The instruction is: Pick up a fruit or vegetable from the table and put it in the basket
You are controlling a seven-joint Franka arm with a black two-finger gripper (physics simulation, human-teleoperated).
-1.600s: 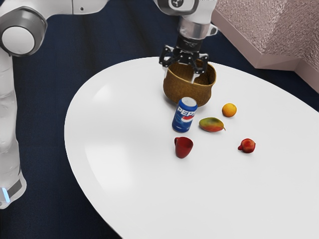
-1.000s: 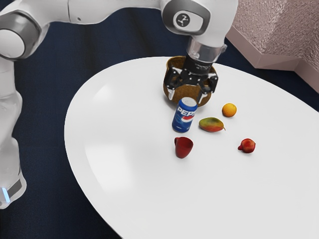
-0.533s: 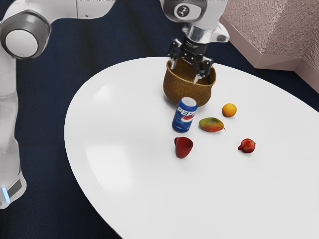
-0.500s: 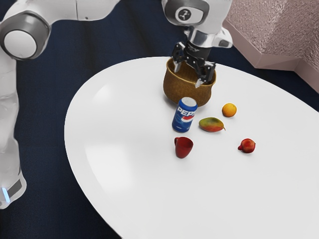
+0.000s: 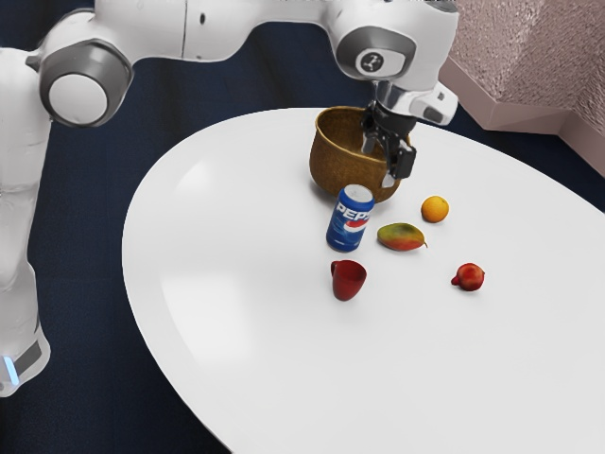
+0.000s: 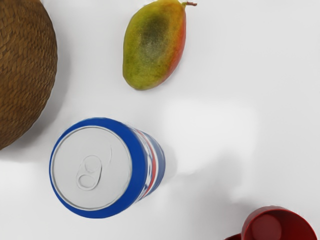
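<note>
White, round-edged tabletop [image 5: 217,274] stretches across your exterior view, with dark blue floor [image 5: 104,284] beyond it and a rough pinkish wall [image 5: 529,57] at the upper right. You have the gripper [image 5: 378,161] tilted against the brown basket's [image 5: 342,168] rim on the exterior view's right side, its two fingers apart with nothing between them; you can't tell from here whether it is over the rim or in front of it. Your fruit is all on the table, outside the basket: the orange [image 5: 435,209], the mango [image 5: 401,237] near it and the pomegranate [image 5: 469,277] farther from the basket. A Pepsi can [image 5: 348,225] stands upright close to the basket, and a red mug [image 5: 348,281] sits near the can. Your wrist view looks down on the can's lid and pull tab, with the basket's woven side and the mango near the can, the mango's stem pointing away from it, and part of the mug.
</note>
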